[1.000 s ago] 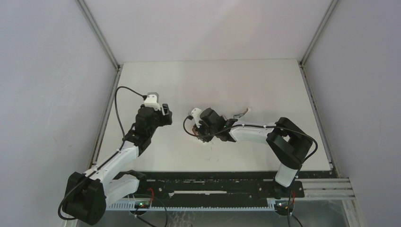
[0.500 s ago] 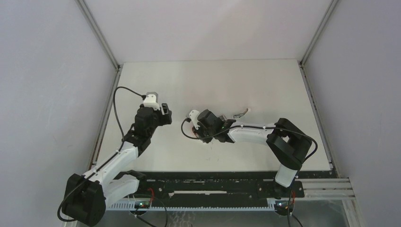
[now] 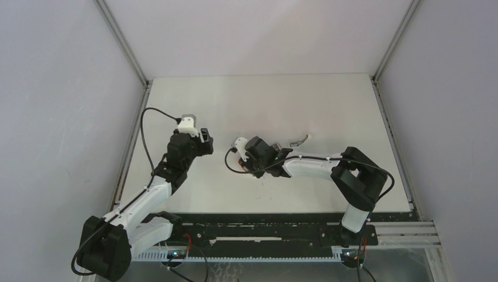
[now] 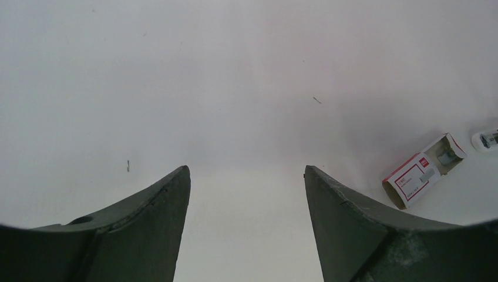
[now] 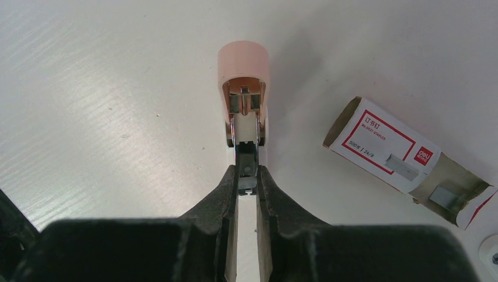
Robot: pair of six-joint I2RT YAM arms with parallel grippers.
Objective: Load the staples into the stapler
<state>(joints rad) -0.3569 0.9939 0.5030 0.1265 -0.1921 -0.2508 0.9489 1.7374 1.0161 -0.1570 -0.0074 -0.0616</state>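
Near the middle of the desk [image 3: 329, 106], under the right gripper [image 5: 248, 171], whose fingers pinch a small grey strip of staples: the stapler [image 5: 244, 70], pink top opened away, its underside showing. Just to the right of it in the wrist view, apart and not touching: the staples [image 5: 382, 144], a red-and-white box lying flat (inner tray slid partly out, a grey strip lying on top). Left of the middle, over bare desk, holding nothing: the left gripper [image 4: 246, 176], fingers spread wide.

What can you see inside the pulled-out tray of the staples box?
One grey strip of staples lies in the exposed tray end. The rest sits under the box sleeve, unseen.
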